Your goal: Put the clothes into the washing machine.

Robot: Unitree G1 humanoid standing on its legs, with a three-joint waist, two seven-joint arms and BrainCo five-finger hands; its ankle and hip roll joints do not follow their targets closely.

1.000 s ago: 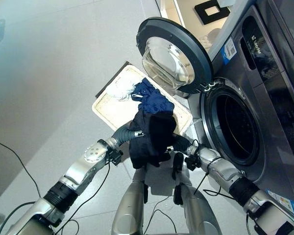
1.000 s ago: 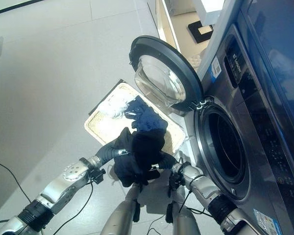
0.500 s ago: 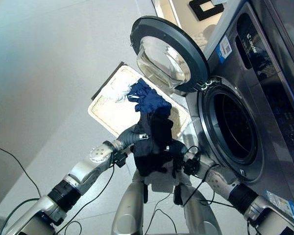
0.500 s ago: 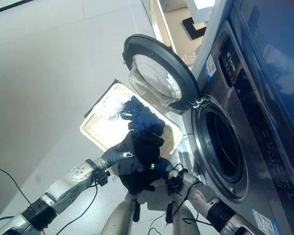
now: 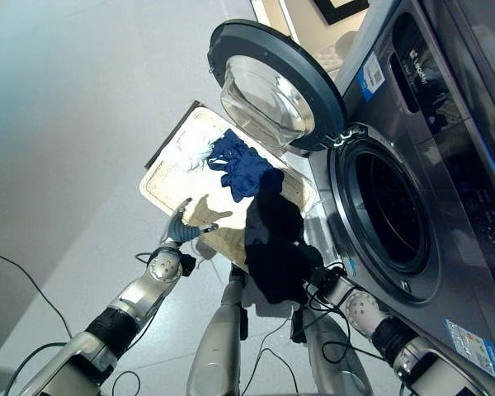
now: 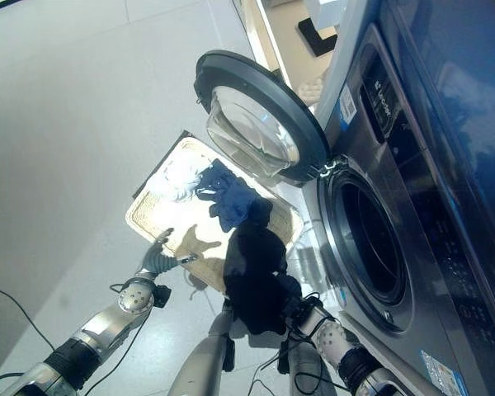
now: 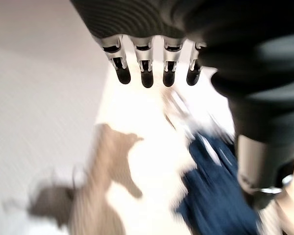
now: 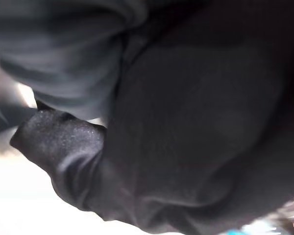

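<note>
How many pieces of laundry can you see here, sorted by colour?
Dark navy, nearly black: 1, the dark garment draped over the right hand, beside the washing machine's open door.
Blue: 1, the blue garment lying in the tray.
White: 1, the white cloth in the tray next to the blue one.
Total: 3.

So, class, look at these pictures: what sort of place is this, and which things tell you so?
Probably a home laundry area. A front-loading washer stands with its door open, a tray of clothes lies on the tiled floor beside it.
</note>
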